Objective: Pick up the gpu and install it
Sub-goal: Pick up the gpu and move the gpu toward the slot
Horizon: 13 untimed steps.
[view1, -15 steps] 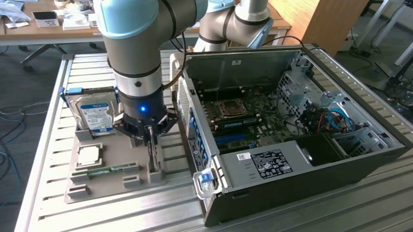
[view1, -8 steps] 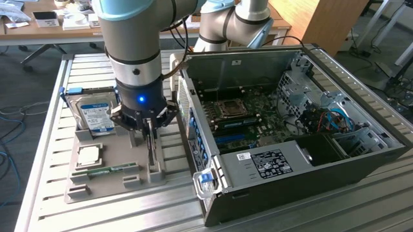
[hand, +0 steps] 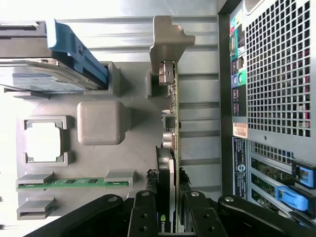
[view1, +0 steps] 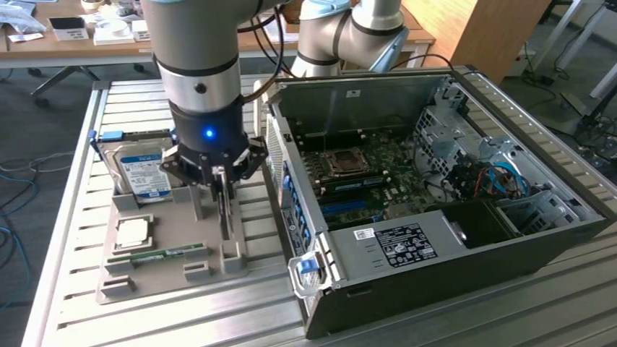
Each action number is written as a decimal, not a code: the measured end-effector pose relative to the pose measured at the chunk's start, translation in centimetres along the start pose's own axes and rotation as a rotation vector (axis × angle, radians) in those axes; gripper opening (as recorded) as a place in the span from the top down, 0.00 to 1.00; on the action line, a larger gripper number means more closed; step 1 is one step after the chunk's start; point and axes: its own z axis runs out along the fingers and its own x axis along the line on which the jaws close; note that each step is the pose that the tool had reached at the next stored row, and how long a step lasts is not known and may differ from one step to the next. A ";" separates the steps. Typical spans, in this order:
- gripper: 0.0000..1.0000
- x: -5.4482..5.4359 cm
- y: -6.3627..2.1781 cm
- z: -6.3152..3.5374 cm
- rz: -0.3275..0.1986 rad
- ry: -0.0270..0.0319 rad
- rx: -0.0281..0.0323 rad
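Note:
The gpu [view1: 225, 217] hangs in my gripper above the grey parts holder [view1: 169, 242], to the exterior view's left of the open computer case [view1: 434, 188]. My gripper [view1: 219, 181] points straight down over it, with one finger on each face of the card. In the wrist view I see the gpu [hand: 170, 123] edge-on, its metal bracket at the far end, and my gripper [hand: 168, 217] shut on its near end. The card's lower edge is clear of the holder [hand: 133, 148].
The holder still carries a silver hard drive [view1: 143, 172] with a blue-white label, a square processor [view1: 132, 233] and a green memory stick [view1: 169, 254]. The case lies on its side with the motherboard [view1: 366, 173] exposed. A slatted metal table [view1: 77, 289] lies beneath everything.

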 end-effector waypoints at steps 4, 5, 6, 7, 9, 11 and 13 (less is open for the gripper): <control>0.73 0.0 0.02 -0.40 0.000 0.0000 -0.0001; 0.73 0.0 0.02 -0.40 0.000 -0.0001 -0.0001; 0.73 0.0 0.02 -0.40 0.000 -0.0001 0.0000; 0.73 0.0 0.02 -0.40 0.000 0.0000 0.0000; 0.73 0.0 0.02 -0.41 0.000 0.0000 0.0001; 0.73 0.0 0.02 -0.48 0.000 0.0003 0.0004; 0.73 0.0 0.03 -0.76 0.000 0.0002 0.0003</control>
